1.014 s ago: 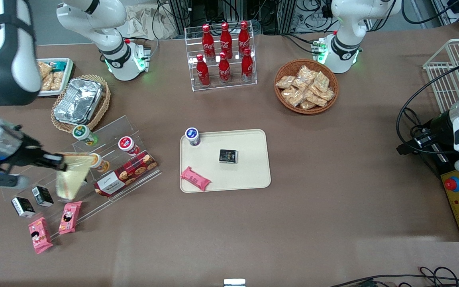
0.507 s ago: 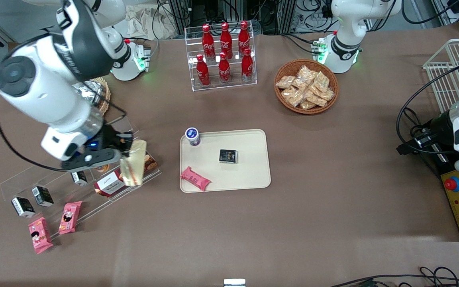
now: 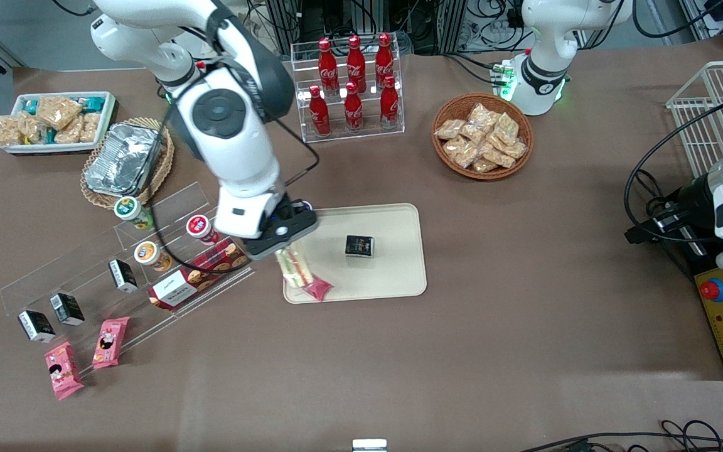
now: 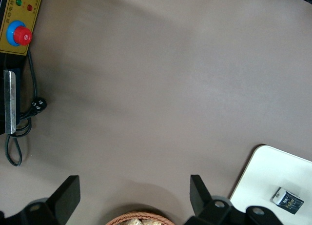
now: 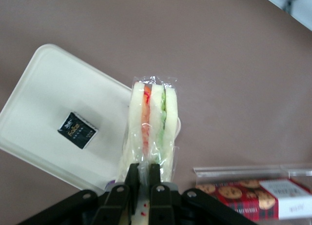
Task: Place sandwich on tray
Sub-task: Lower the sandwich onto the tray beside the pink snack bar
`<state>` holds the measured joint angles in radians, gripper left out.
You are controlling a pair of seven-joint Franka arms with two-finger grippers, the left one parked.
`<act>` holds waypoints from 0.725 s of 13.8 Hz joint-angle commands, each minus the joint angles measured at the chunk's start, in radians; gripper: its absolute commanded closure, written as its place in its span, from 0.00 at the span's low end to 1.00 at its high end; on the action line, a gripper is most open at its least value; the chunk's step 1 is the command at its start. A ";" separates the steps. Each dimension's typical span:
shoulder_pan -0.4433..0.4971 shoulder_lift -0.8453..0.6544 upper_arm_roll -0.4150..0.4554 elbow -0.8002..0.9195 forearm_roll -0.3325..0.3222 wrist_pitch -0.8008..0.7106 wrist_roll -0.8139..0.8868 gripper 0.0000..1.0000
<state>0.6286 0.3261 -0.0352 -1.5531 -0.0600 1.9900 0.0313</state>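
My gripper (image 3: 282, 242) is shut on the clear wrap of the sandwich (image 3: 292, 269), a pale bread wedge with an orange-red and green filling. It hangs above the edge of the cream tray (image 3: 393, 263) nearest the working arm's end of the table. In the right wrist view the gripper (image 5: 145, 171) pinches the wrapper seam and the sandwich (image 5: 152, 125) points away from it over the tray (image 5: 44, 112). On the tray lie a small black packet (image 3: 359, 246), a pink snack packet (image 3: 319, 289) partly under the sandwich, and a blue-lidded cup (image 3: 304, 204) mostly hidden by the wrist.
A clear stepped shelf (image 3: 167, 263) with cups, black boxes and a red cookie box (image 3: 198, 270) stands beside the tray toward the working arm. A cola bottle rack (image 3: 352, 88), a snack basket (image 3: 482, 135), a foil container (image 3: 123, 157) and a white snack tray (image 3: 54, 119) stand farther from the camera.
My gripper has carried the sandwich from above the clear shelf sideways toward the parked arm's end, to above the tray's near edge.
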 commanded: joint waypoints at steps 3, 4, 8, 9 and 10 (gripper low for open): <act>0.057 0.096 -0.015 0.013 -0.032 0.154 -0.160 0.87; 0.066 0.126 -0.015 0.013 -0.032 0.191 -0.163 0.87; 0.160 0.264 -0.020 0.013 -0.032 0.338 -0.168 0.86; 0.178 0.287 -0.023 0.013 -0.032 0.373 -0.165 0.86; 0.184 0.300 -0.023 0.013 -0.034 0.395 -0.166 0.86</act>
<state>0.7861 0.5906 -0.0441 -1.5627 -0.0662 2.3417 -0.1304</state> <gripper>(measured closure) 0.863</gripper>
